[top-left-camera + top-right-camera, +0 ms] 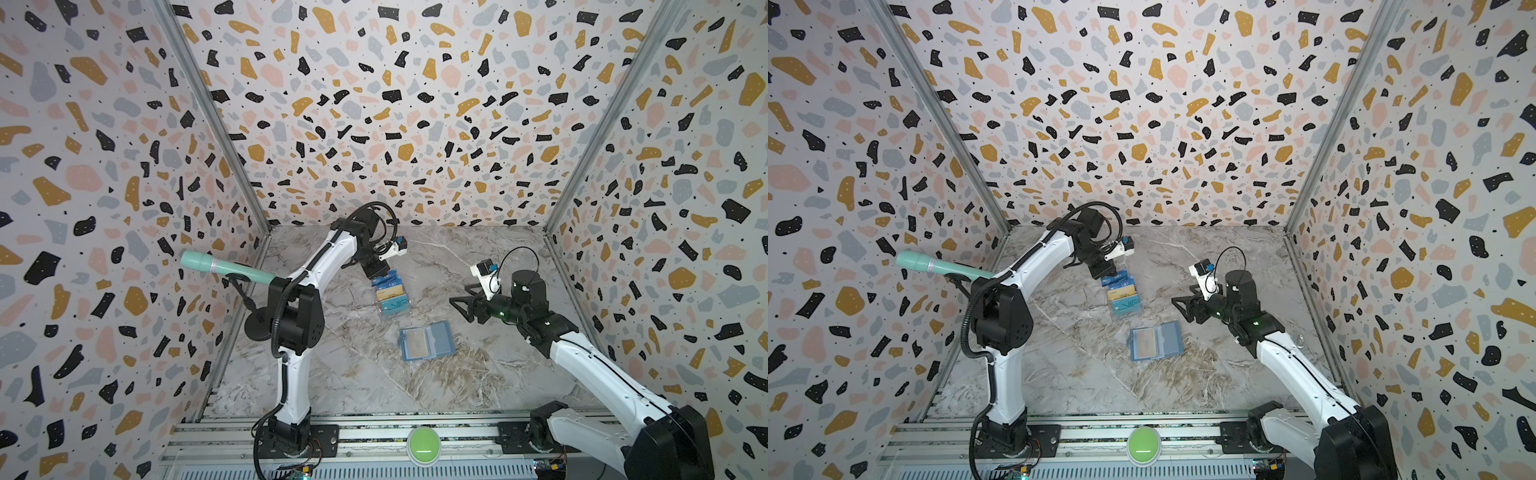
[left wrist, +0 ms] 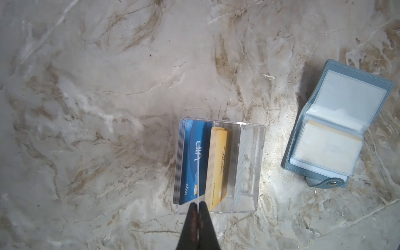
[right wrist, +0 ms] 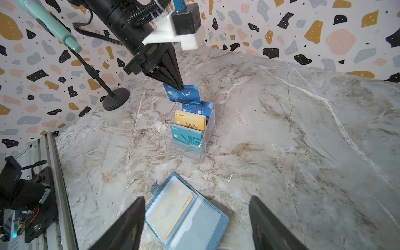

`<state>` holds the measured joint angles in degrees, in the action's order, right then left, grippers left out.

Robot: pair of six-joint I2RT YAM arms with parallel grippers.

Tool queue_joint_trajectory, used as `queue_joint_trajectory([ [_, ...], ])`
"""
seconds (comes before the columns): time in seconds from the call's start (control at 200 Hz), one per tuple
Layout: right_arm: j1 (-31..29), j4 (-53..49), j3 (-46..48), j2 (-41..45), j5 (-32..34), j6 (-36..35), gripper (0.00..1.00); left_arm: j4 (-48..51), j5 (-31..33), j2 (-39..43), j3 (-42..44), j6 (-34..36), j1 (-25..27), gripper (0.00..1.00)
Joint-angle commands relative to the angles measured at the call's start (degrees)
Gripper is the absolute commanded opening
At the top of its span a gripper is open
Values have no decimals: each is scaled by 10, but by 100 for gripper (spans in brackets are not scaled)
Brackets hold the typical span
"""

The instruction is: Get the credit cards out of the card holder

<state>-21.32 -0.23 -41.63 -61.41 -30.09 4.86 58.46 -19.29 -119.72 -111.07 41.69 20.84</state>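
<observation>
The marble table [image 1: 478,374] is the biggest thing here, and the clear stand [image 3: 188,149] sits near its middle. Both arms reach toward that stand.

The left gripper [image 3: 178,86] hangs right above the back of the stand. Its fingers are pressed together and pinch a blue card [image 3: 186,94] by its top edge. In the left wrist view that card is seen edge-on, only a thin white line, so its face is hidden there.

The right gripper [image 1: 457,305] floats off to one side of the stand, well apart from it, with its fingers spread and nothing between them. In the right wrist view its tips show in the lower part of the picture.

The card holder [image 1: 427,340] lies open and flat on the table, near the front of the stand. A tan card [image 3: 173,208] sits under a clear sleeve inside it, and its print is too faint to read.

The stand holds blue cards [image 3: 198,109] at the back, gold cards [image 3: 190,122] in the middle and teal cards [image 3: 187,138] in front. In the top views these look tiny and blurry.
</observation>
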Motion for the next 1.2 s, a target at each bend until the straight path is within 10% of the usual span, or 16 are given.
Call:
queue_joint_trajectory([
  [0.0, 1, 14, 5, 12, 6, 0, 76, -5, -21, -4, 12, 16, -3, 0],
  [1.191, 3, 25, 11, -1, 3, -4, 76, -84, -35, -28, 45, 31, -4, 0],
])
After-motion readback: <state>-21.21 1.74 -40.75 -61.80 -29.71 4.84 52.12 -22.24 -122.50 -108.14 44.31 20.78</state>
